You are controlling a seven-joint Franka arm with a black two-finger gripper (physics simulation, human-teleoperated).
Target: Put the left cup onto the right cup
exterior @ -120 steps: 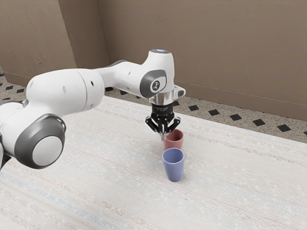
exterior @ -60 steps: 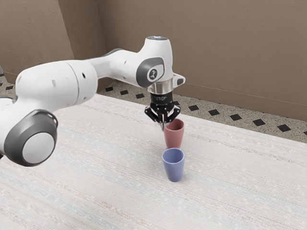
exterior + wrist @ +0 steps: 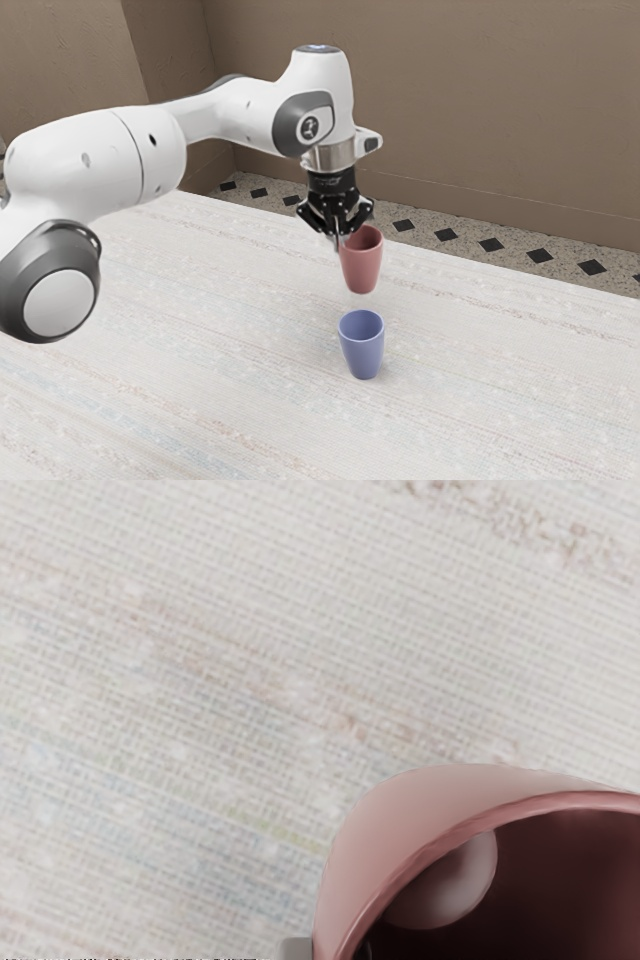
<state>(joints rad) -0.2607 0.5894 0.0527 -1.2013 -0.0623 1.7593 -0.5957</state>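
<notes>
Well, the exterior view has your black two-finger gripper clamped on the rim of the pink tapered plastic cup, airborne and higher than the blue plastic cup. Wrist view: that pink cup hangs just under the hand — likely light, stiff, slick; a rim pinch suits it.

Pink cup, rim and hollow, against pale woven tabletop.

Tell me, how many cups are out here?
2. The red cup hangs in the gripper, lifted off the table; the blue cup stands upright on the table, untouched.
</notes>
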